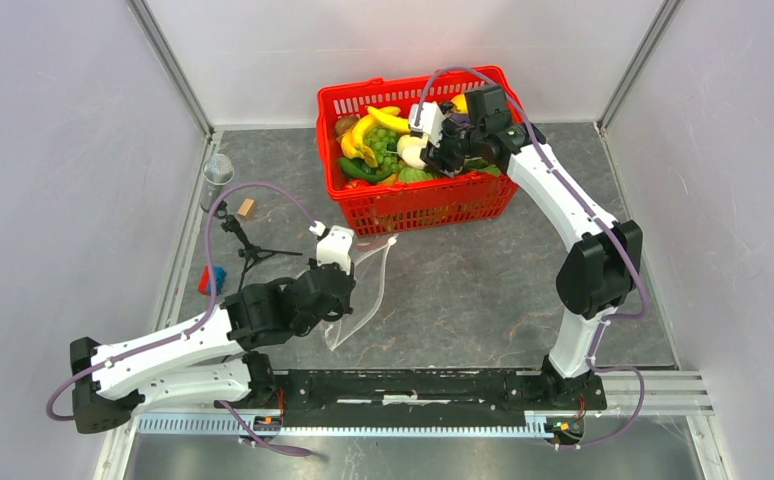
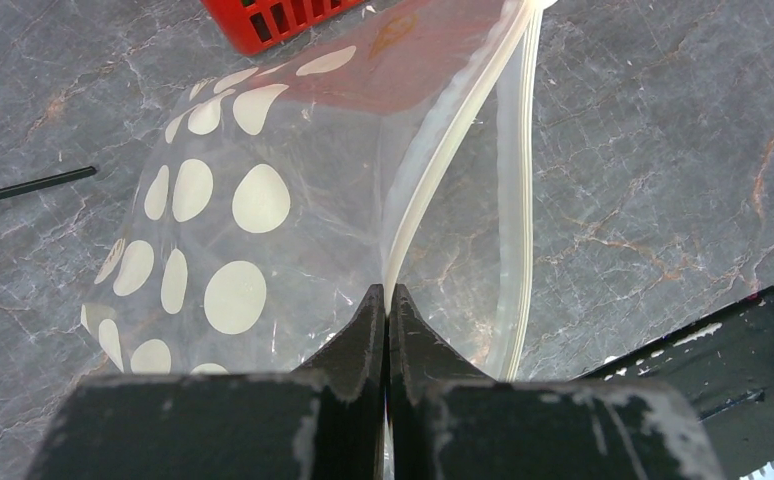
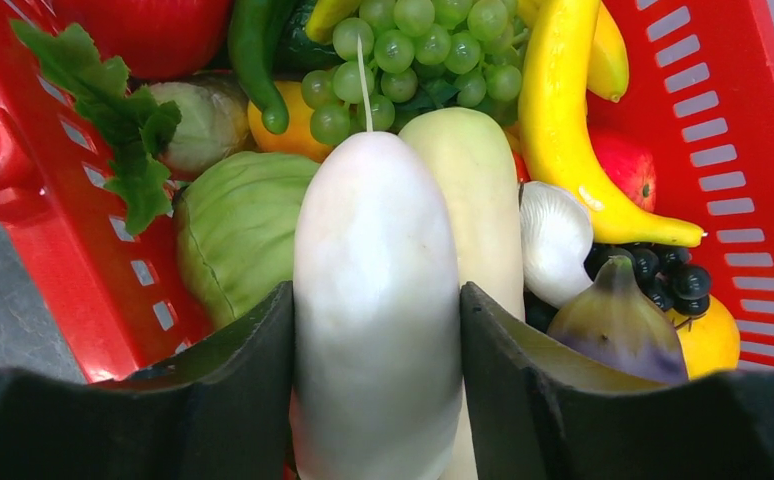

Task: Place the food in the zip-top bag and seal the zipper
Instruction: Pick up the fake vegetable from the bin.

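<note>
White radish (image 3: pixel 378 220) sits in the red basket (image 3: pixel 733 150) at the far side of the counter (image 1: pixel 463 290). The right arm (image 1: pixel 563 200) reaches down into the basket, and its jaws are closed against the radish's two flanks, with no gap showing on either side. The radish's long axis runs straight out along the jaws, away from the wrist. Its thin root tip points at the green grapes (image 3: pixel 413 40) beyond, so the grip crosses its narrow width. Whether it is already lifted clear of the pieces around it cannot be told. A pale long piece (image 3: pixel 478 190) lies just beside it on one side and a cabbage (image 3: pixel 233 230) on the other. The zip-top bag (image 2: pixel 263 220) is right next to the basket, toward the near left of the counter. The left arm (image 1: pixel 183 340) holds it up, with its jaws pressed together on the zipper (image 2: pixel 433 170) edge. From that pinch the two zipper strips spread apart, so the mouth gapes, apparently toward the right. The coming move likely turns on this: the radish has to travel near and left, from the basket to that mouth. It probably should arrive tip-first, with its length lined up with the opening rather than across it. The right arm alone has the radish, and the left has only the bag.
</note>
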